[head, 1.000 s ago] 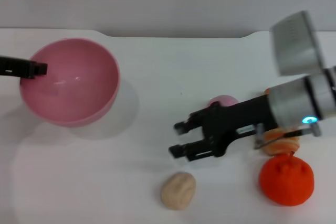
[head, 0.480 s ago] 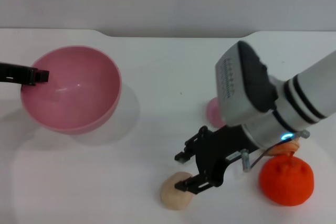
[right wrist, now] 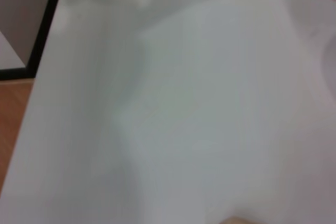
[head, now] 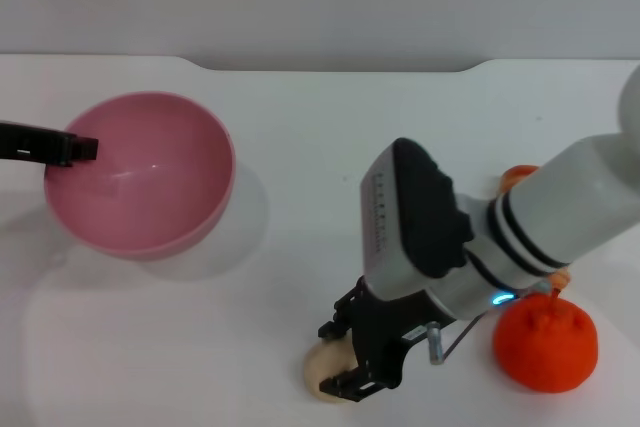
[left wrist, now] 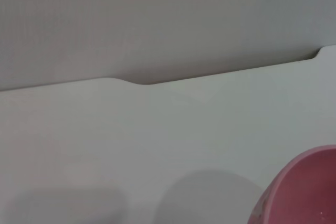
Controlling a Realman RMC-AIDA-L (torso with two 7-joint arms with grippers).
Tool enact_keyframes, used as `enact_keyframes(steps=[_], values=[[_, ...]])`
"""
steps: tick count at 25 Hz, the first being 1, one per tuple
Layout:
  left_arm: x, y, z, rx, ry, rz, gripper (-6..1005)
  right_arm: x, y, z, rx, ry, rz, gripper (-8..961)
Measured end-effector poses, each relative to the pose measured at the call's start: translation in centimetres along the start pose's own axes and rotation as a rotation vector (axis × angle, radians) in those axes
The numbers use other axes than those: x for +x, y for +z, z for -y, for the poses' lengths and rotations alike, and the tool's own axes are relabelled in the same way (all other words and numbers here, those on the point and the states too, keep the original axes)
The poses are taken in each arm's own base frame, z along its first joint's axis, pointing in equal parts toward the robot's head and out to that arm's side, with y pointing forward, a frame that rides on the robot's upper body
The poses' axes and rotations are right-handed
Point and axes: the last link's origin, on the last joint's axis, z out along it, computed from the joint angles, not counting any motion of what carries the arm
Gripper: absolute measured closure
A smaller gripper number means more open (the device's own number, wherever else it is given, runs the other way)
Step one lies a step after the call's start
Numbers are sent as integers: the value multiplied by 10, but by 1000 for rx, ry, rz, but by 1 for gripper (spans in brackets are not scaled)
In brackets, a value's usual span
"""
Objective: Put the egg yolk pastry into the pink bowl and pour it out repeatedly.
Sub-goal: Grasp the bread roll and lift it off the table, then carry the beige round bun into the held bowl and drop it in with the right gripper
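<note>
The pink bowl (head: 150, 182) is held up above the far left of the white table, and its rim also shows in the left wrist view (left wrist: 307, 192). My left gripper (head: 78, 148) reaches in from the left edge and is shut on the bowl's left rim. The pale beige egg yolk pastry (head: 317, 373) lies near the front edge, mostly covered by my right gripper (head: 338, 359). That gripper stands open, one black finger on each side of the pastry. A sliver of the pastry (right wrist: 236, 220) shows in the right wrist view.
An orange ball-shaped toy (head: 545, 343) rests at the front right, beside my right arm. A bit of an orange roll (head: 518, 177) peeks out behind that arm. The table's back edge (head: 340, 69) meets a grey wall.
My right gripper swung from the table's middle right down and toward the front, ending astride the pastry. The bowl and my left gripper shifted only slightly.
</note>
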Motion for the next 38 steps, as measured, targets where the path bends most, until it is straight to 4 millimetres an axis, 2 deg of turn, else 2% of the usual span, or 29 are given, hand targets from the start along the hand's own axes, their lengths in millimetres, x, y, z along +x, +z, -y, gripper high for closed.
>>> enact_keyframes(steps=[6, 14, 28, 31, 36, 37, 38], values=[[-1, 4, -1, -6, 2, 12, 998, -1, 11, 2, 29, 8, -16, 445], [1, 8, -1, -5, 7, 13, 998, 5, -3, 13, 55, 90, 23, 451], [12, 20, -5, -29, 12, 17, 998, 28, -29, 23, 70, 258, 109, 657], [14, 22, -5, -33, 10, 18, 998, 31, -40, 25, 76, 275, 139, 689], [15, 31, -5, -34, 8, 42, 998, 31, -72, 28, 97, 263, 223, 728], [15, 33, -6, -36, 9, 47, 998, 29, -83, 28, 103, 251, 261, 732], [15, 37, -8, -45, 11, 58, 998, 21, -103, 28, 116, 218, 336, 737]])
